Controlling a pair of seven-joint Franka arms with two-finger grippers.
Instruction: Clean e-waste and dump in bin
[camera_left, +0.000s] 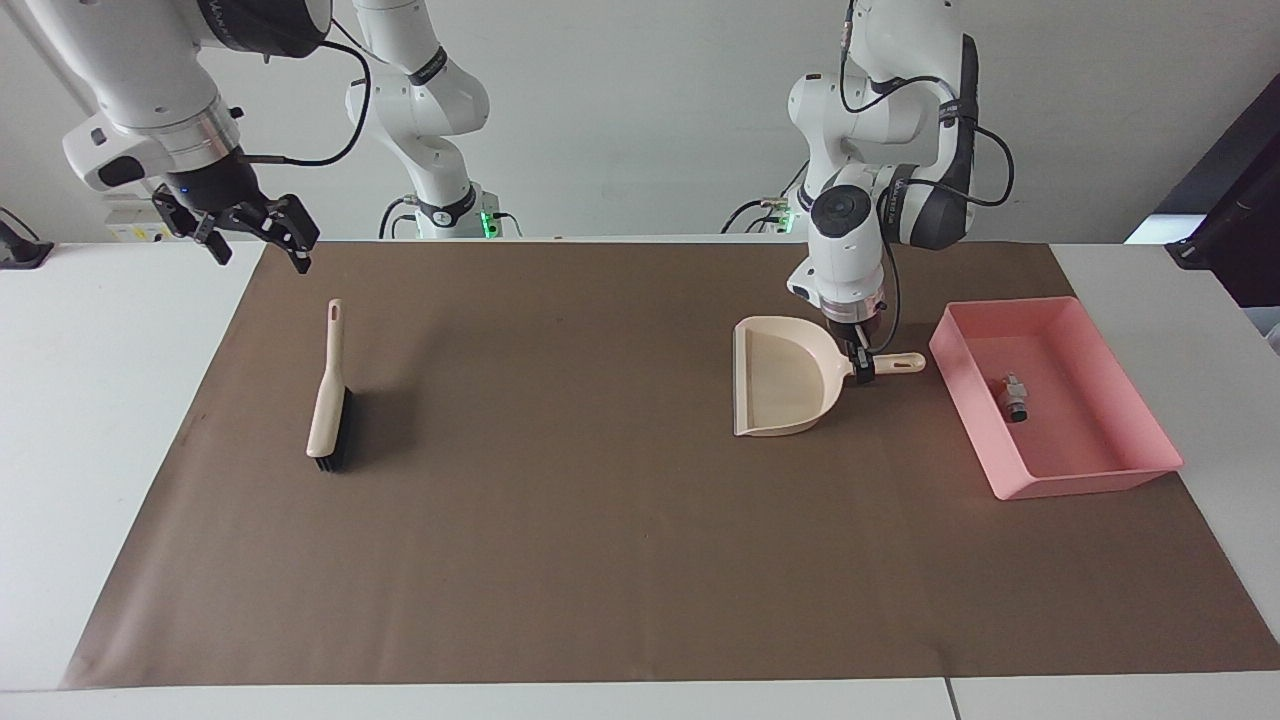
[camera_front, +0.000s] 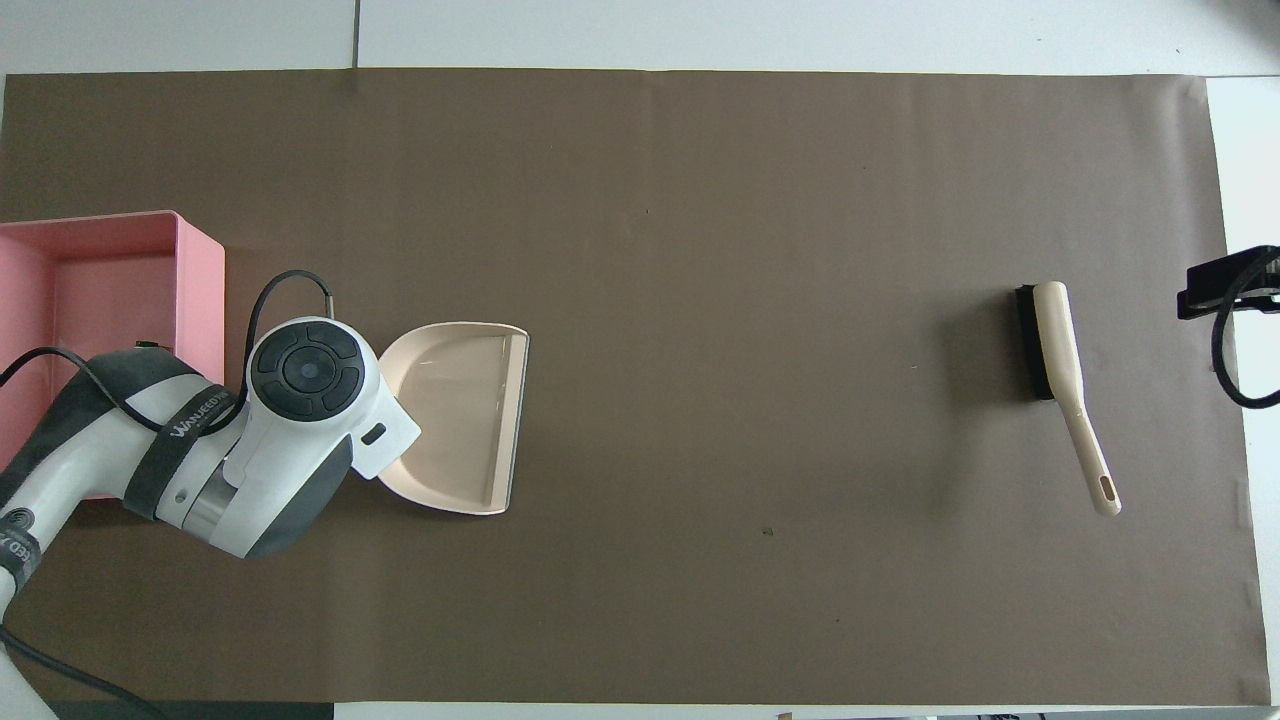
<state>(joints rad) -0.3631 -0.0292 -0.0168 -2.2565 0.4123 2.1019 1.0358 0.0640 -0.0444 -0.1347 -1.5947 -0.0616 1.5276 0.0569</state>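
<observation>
The pink bin (camera_left: 1088, 483) sits at the left arm's end of the table. E-waste (camera_left: 1014, 397), a small grey piece and a dark cylinder, lies inside it. In the overhead view the bin (camera_front: 202, 285) is partly covered by the left arm and the e-waste is hidden. The beige dustpan (camera_left: 785, 375) (camera_front: 470, 415) lies beside the bin. My left gripper (camera_left: 862, 366) is opening at its handle. My right gripper (camera_left: 255, 235) is open and empty, raised over the mat's edge at the right arm's end; only a part of it (camera_front: 1225, 285) shows in the overhead view.
A beige brush with black bristles (camera_left: 328, 400) (camera_front: 1055, 345) lies on the brown mat (camera_left: 600, 550) toward the right arm's end, apart from the right gripper. The mat covers most of the white table (camera_left: 100, 400).
</observation>
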